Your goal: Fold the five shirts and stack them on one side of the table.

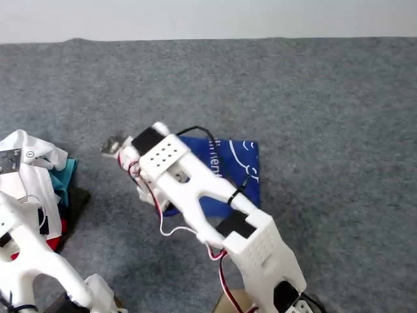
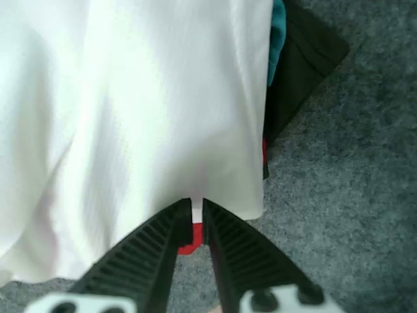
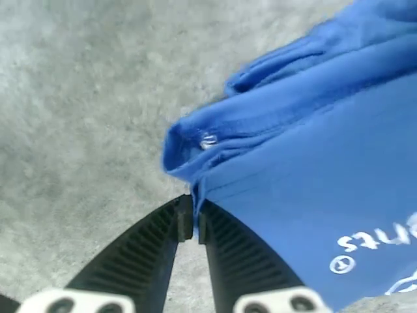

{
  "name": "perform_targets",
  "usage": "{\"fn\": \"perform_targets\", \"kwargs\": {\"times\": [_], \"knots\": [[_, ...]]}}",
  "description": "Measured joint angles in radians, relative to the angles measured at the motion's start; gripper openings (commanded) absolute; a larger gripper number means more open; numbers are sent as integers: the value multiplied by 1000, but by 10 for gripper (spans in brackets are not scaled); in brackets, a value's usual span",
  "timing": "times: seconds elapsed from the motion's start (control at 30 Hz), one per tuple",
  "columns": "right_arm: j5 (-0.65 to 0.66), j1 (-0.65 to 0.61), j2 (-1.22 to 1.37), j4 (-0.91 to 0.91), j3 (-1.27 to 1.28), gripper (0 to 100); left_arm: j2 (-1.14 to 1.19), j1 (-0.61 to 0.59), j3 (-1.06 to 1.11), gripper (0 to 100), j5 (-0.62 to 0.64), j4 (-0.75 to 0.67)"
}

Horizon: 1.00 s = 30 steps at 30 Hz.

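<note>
My left gripper (image 2: 197,218) is nearly shut above the near hem of a white shirt (image 2: 130,98). This shirt tops a pile at the table's left edge, the white shirt (image 1: 26,169) lying over a teal one (image 1: 65,177), a black one (image 1: 79,199) and a red one (image 1: 55,239). My right gripper (image 3: 189,225) is shut on a bunched edge of the blue shirt (image 3: 313,163). In the high view the blue shirt (image 1: 228,169) with white print lies mid-table, partly under the right arm (image 1: 189,189). The left arm (image 1: 26,254) stands at the lower left.
The grey felt-like table top (image 1: 306,98) stretches bare to the back and right. In the left wrist view the teal shirt (image 2: 277,39) and the black shirt (image 2: 303,59) stick out beside the white one. A pale wall runs along the far edge.
</note>
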Motion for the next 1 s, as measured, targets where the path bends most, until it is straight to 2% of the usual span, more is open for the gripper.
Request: {"fn": "perform_targets", "kwargs": {"times": [0.27, 0.67, 0.9, 1.0], "knots": [[26, -23, 0, 12, -143, 11, 0, 0, 0, 43, 0, 0], [31, -75, 130, 12, -152, 16, 0, 0, 0, 43, 0, 0], [31, -75, 172, 12, -152, 186, 0, 0, 0, 43, 0, 0], [31, -75, 157, 14, -152, 211, 0, 0, 0, 43, 0, 0]]}}
